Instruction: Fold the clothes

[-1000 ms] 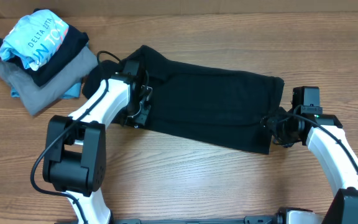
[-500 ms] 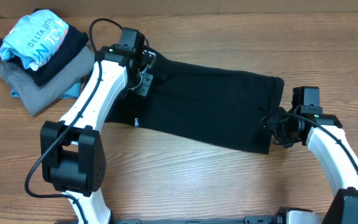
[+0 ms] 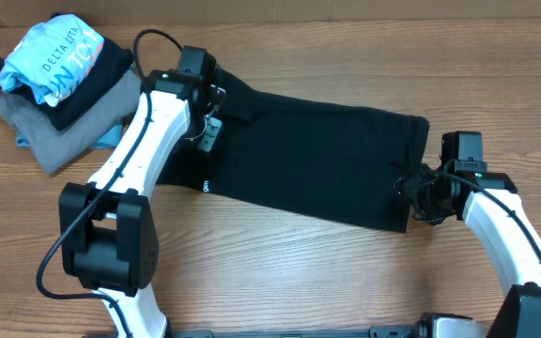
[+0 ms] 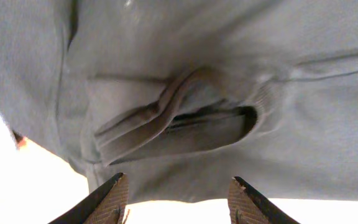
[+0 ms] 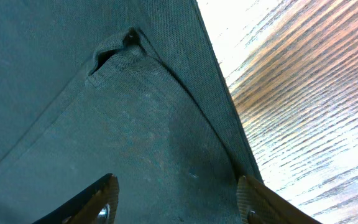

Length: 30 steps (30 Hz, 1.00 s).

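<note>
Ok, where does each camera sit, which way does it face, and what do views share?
Overhead: above table, looking down on black garment, clothes pile, left gripper, right gripper.
Left wrist: on left arm, facing garment's folded seam; own fingers show.
Right wrist: on right arm, facing garment edge and table; own fingers show.
Shared: all see the garment.

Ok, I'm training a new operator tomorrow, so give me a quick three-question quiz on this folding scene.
1. True or false: the black garment lies on top of the stack of folded clothes.
2. Where is the right gripper? A. at the garment's right edge; B. over the stack; C. on bare wood, far from any cloth.
3. What sits on top of the stack?

Key: 1. False, it lies spread out on the table. 2. A. 3. The light-blue printed shirt.
</note>
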Motion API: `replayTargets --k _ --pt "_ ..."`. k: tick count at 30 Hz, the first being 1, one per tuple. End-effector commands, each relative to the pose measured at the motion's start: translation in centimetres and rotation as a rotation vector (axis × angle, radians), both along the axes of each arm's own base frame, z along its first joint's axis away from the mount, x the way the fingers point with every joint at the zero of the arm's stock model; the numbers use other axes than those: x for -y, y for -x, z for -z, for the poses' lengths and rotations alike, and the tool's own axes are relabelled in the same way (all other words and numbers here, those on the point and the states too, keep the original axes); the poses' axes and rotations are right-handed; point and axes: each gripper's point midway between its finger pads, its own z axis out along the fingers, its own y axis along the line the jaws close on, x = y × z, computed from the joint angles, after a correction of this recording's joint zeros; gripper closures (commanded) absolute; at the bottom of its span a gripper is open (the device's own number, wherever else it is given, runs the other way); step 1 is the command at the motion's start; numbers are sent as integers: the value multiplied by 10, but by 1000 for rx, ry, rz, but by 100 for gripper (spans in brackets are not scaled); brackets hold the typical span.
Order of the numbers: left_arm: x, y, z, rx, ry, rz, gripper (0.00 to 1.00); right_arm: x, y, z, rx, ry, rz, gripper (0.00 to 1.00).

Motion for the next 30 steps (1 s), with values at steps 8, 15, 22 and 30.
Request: replayTargets --k 8,15,22,30 --pt "-38 27 50 -78 -38 -139 59 4 -2 -3 3 12 4 34" --pt "-48 17 57 -30 2 -183 62 4 -3 -3 4 13 4 32" --pt "-40 0 59 42 89 -242 64 7 -2 -2 6 34 -17 31" --pt "-41 -1 59 50 93 -288 63 7 -2 -2 6 38 -16 30"
